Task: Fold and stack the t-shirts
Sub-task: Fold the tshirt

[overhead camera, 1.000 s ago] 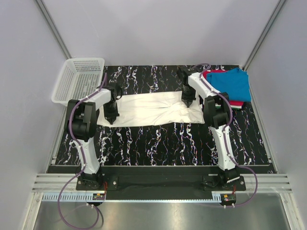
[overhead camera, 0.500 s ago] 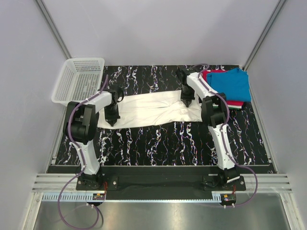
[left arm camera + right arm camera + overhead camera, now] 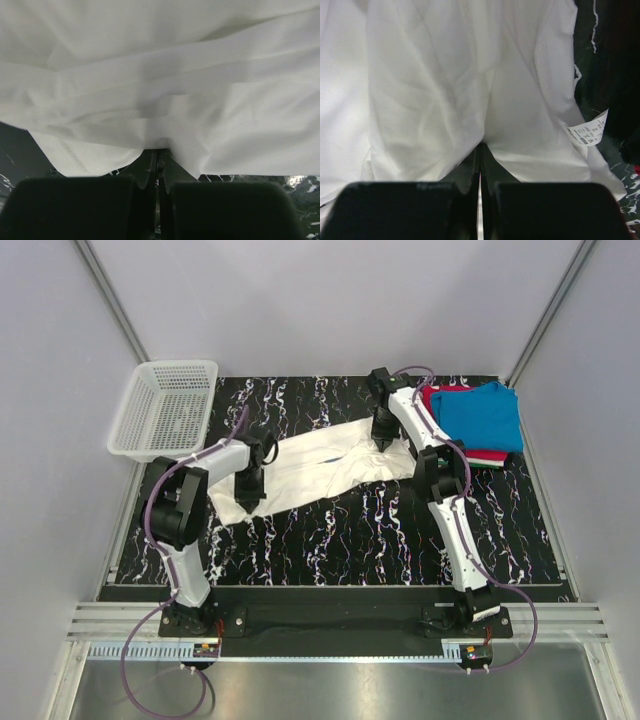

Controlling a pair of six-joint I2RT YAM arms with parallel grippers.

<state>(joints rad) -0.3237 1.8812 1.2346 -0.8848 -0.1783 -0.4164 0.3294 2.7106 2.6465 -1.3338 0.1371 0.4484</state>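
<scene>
White t-shirt (image 3: 320,462) now lies skewed.
We keep left gripper (image 3: 250,498) and right gripper (image 3: 381,445) pinched on its soft, floppy edges, hems probably.

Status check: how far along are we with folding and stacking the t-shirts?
Done: a folded blue t-shirt lies on a red t-shirt at far right. In hand: the left tool and the right tool are each shut on the large white t-shirt, stretched between them, not yet a compact fold. Left: finish folding it and put it on that pile.
</scene>
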